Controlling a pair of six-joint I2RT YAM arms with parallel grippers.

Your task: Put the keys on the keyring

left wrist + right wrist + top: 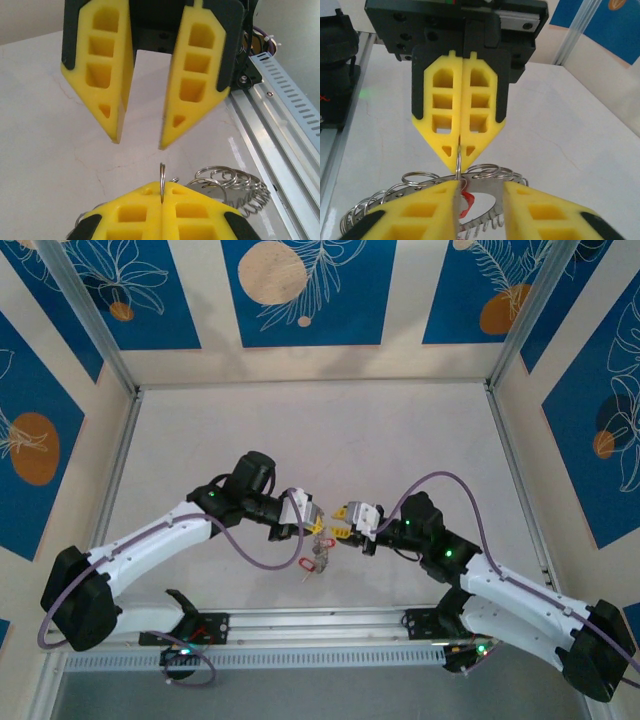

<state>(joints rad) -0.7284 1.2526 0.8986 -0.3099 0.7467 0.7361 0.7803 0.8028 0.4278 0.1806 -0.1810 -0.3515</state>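
Top view, left gripper (pixel 312 512): clenched, meeting the right gripper (pixel 345 520) near the front middle of the table (pixel 300 430).
Top view, keyring (pixel 322 540): a small silvery cluster just below the two grippers; whether it hangs or rests is too small to tell.
Top view, keys (pixel 309 563): a red speck beside the cluster, probably a key head.
Left wrist view, left gripper (pixel 162 192): jaws pressed together on a thin wire loop (pixel 162 175) standing on edge.
Left wrist view, keyring (pixel 230 182): wire loops and a beaded edge fan out to the right of the clamped fingers.
Left wrist view, right gripper (pixel 139 142): released, jaws apart, facing the loop with nothing between them.
Right wrist view, left gripper (pixel 459 152): clamped on the same loop.
Right wrist view, right gripper (pixel 480 187): jaws spread, one finger just beside the loop.
Right wrist view, keyring (pixel 487 171): lies under the fingers, with a red key part (pixel 465 202) showing in its hole.
Handling: light, stiff, smooth metal, so likely to slip or swivel; best pinched flat across the wire. Take the keys by their red heads.
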